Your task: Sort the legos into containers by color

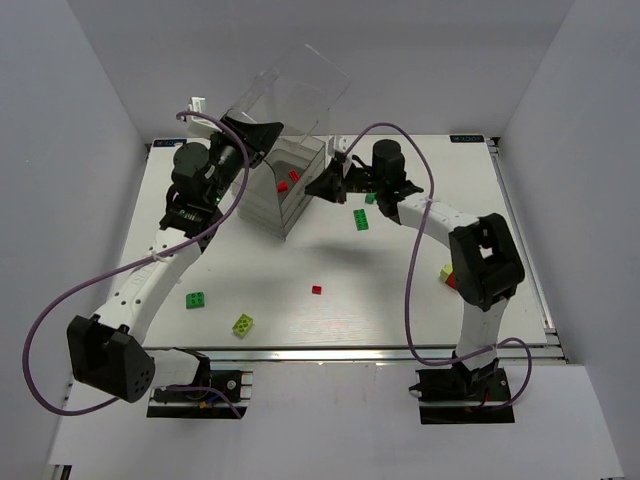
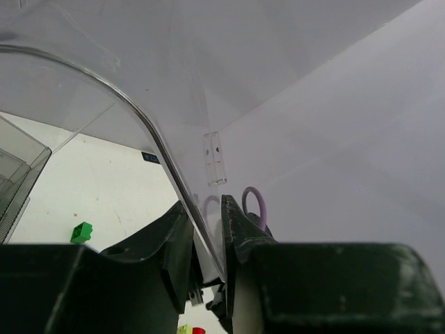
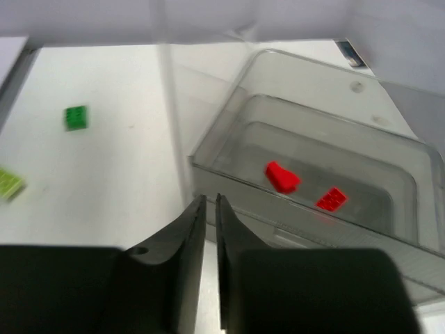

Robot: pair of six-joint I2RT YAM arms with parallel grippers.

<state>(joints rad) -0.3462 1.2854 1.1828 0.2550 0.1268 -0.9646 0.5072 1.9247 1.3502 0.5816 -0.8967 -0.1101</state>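
Note:
The clear plastic box (image 1: 262, 198) stands at the back middle with its rounded lid (image 1: 292, 88) swung up. My left gripper (image 1: 256, 134) is shut on the lid's edge (image 2: 170, 167) and holds it raised; its jaws pinch the clear sheet in the left wrist view (image 2: 208, 212). My right gripper (image 1: 326, 186) is shut and empty, just right of the box, at the rim of the open top compartment (image 3: 292, 59). Two red legos (image 3: 281, 177) (image 3: 332, 199) lie in that compartment.
Loose legos lie on the white table: a green one (image 1: 195, 300), a yellow-green one (image 1: 242, 324), a tiny red one (image 1: 317, 290), two green ones (image 1: 361, 220) (image 1: 371, 198) by the right arm, and a yellow-green and red pair (image 1: 447, 274) beside the right arm's elbow.

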